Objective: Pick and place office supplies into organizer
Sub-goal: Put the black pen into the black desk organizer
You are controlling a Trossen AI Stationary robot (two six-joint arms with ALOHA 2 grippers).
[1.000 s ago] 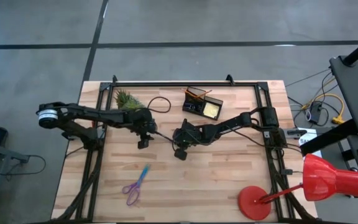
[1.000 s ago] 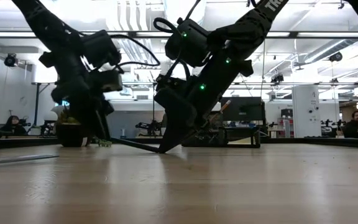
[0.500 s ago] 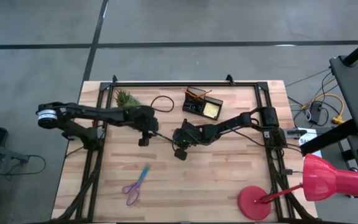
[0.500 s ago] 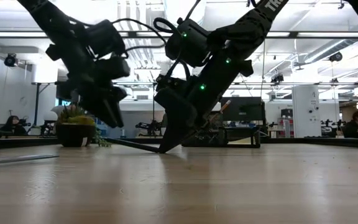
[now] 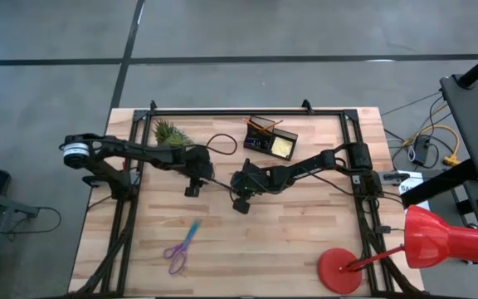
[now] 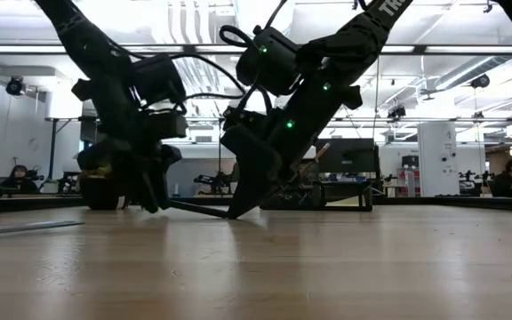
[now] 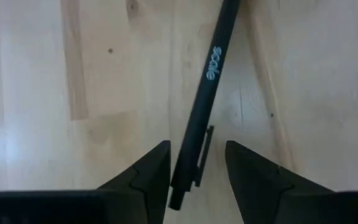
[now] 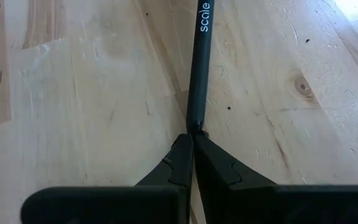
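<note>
Black pen (image 7: 204, 102) lies flat on wood; purple scissors (image 5: 181, 247) apart.

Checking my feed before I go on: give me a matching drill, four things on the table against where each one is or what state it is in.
Things:
1. black pen
2. scissors
3. left gripper
4. right gripper

States:
A. open, jaws on either side of one pen end
B. lying alone on the near table, untouched
C. shut on the pen's other end
D. lying on the wood between both arms

Pairs: 1-D, 2-B, 3-A, 4-C
</note>
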